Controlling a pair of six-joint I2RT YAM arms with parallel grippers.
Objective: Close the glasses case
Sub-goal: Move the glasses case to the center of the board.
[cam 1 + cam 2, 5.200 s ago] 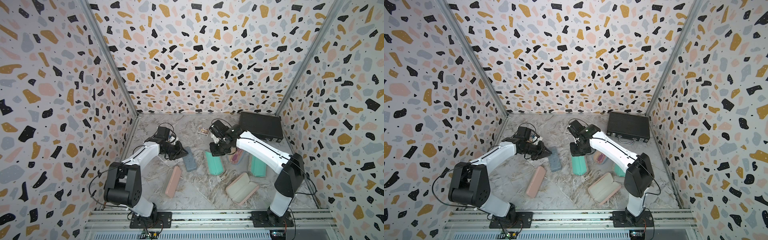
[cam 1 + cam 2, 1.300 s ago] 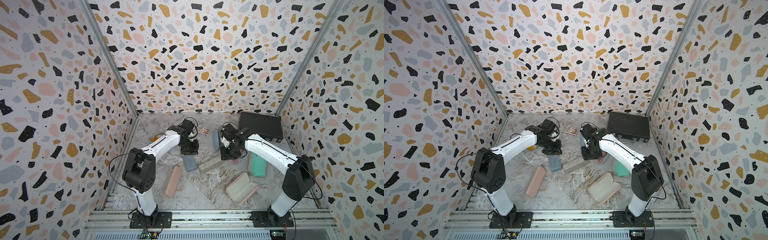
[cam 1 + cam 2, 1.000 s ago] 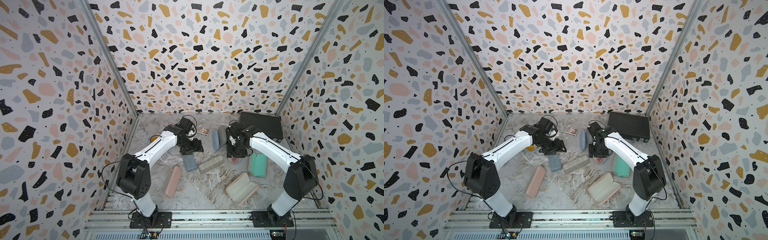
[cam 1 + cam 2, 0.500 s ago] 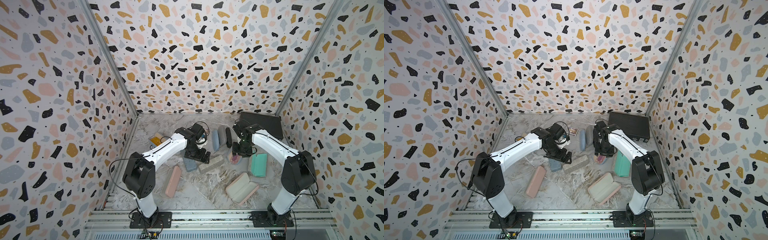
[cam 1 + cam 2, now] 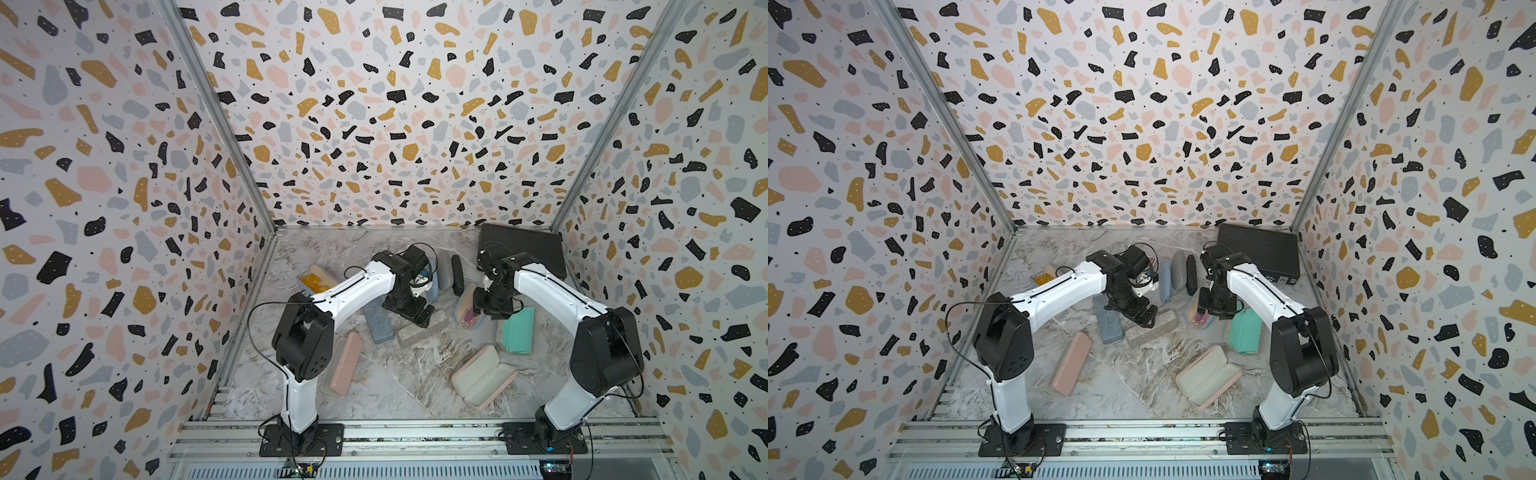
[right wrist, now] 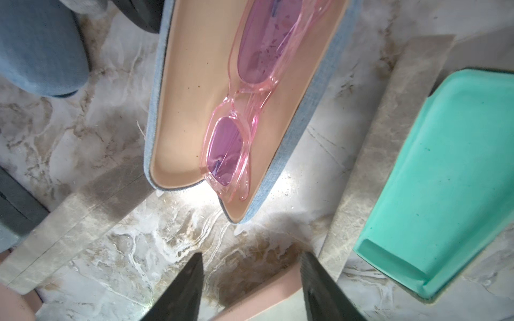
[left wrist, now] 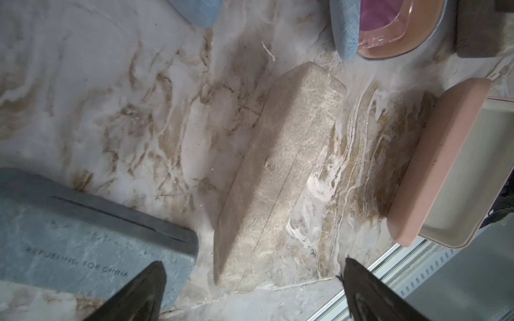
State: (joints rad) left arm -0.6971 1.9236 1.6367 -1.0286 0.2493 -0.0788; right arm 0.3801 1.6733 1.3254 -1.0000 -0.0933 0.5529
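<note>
Denim case point(image 6: 178, 125) open, pink glasses point(image 6: 239, 133) inside; sits just beyond right gripper point(image 6: 250, 257), long axis running away. Hovers half-parted, empty; left gripper point(image 7: 253, 261) farther, spread wide, empty.

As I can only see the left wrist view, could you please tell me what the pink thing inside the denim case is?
Observer: Those are pink glasses, lying in the open denim case, clear in the right wrist view.
Operator: Thank you; where is the right tool?
Observer: The right tool hangs just off that case's end, jaws apart, holding nothing.
Operator: And what else lies near that case?
Observer: A teal case lies beside it, with a gap between them.
</note>
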